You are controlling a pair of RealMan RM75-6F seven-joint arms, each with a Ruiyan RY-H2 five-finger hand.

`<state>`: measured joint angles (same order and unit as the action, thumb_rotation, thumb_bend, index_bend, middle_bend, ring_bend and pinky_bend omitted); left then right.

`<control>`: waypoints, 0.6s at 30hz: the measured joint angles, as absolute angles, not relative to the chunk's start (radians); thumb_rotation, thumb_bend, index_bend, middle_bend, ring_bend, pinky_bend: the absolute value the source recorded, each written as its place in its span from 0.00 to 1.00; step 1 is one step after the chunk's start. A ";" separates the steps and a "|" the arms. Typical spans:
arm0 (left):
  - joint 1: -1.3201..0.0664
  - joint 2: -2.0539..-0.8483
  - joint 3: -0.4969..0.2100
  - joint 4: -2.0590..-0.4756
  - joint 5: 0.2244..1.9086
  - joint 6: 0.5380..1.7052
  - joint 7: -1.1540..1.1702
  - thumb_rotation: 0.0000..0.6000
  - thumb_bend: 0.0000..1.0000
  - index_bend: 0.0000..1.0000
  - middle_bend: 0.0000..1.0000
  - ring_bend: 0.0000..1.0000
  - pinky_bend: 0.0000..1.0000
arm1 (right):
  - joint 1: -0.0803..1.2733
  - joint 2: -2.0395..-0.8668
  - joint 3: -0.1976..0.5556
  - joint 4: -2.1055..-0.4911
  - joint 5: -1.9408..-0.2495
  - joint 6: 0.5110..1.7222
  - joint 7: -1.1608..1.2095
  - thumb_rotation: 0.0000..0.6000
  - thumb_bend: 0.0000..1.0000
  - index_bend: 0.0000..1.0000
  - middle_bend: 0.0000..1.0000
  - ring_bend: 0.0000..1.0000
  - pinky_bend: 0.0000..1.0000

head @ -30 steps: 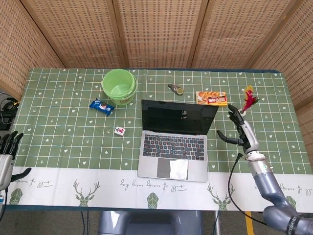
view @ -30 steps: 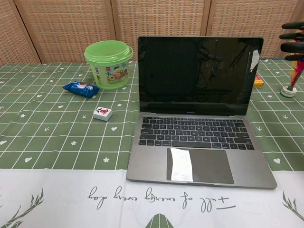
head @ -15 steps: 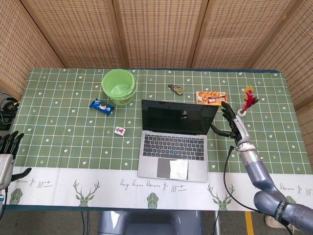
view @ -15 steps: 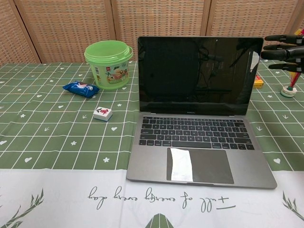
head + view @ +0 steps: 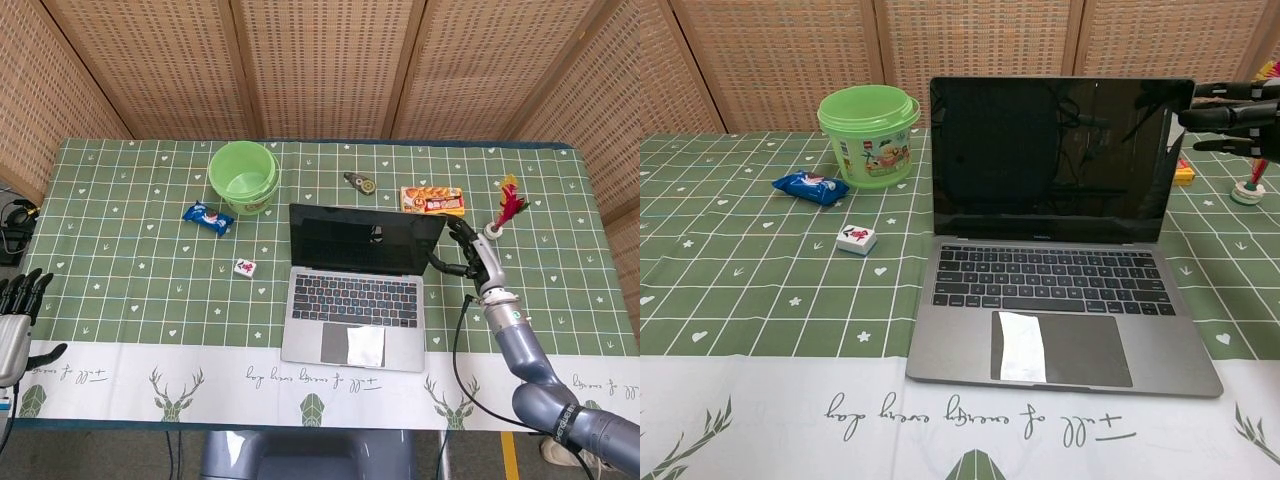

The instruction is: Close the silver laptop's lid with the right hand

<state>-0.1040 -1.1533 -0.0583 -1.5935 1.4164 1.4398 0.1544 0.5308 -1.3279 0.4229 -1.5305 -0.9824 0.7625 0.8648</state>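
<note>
Two hands in view: right hand (image 5: pixel 470 252), fingers spread, just beside the open silver laptop's lid (image 5: pixel 365 240); left hand (image 5: pixel 17 312) spread, idle.

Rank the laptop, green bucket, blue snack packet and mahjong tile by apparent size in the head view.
1. Laptop
2. Green bucket
3. Blue snack packet
4. Mahjong tile
All sit at similar distances, so the order is clear.
</note>
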 measured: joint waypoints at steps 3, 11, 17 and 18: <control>-0.105 -1.152 -0.057 -1.594 1.417 1.438 0.154 1.00 0.05 0.00 0.00 0.00 0.00 | 0.529 -1.324 0.432 -1.537 -0.987 0.750 0.882 1.00 0.48 0.28 0.25 0.17 0.16; -0.107 -1.150 -0.055 -1.594 1.414 1.432 0.154 1.00 0.05 0.00 0.00 0.00 0.00 | 0.521 -1.311 0.454 -1.558 -1.033 0.730 0.936 1.00 0.48 0.34 0.33 0.25 0.22; -0.108 -1.145 -0.051 -1.598 1.420 1.427 0.158 1.00 0.05 0.00 0.00 0.00 0.00 | 0.509 -1.308 0.462 -1.563 -1.077 0.731 0.975 1.00 0.48 0.35 0.34 0.26 0.23; -0.108 -1.144 -0.051 -1.599 1.420 1.428 0.158 1.00 0.05 0.00 0.00 0.00 0.00 | 0.507 -1.307 0.462 -1.563 -1.083 0.732 0.980 1.00 0.48 0.36 0.35 0.27 0.23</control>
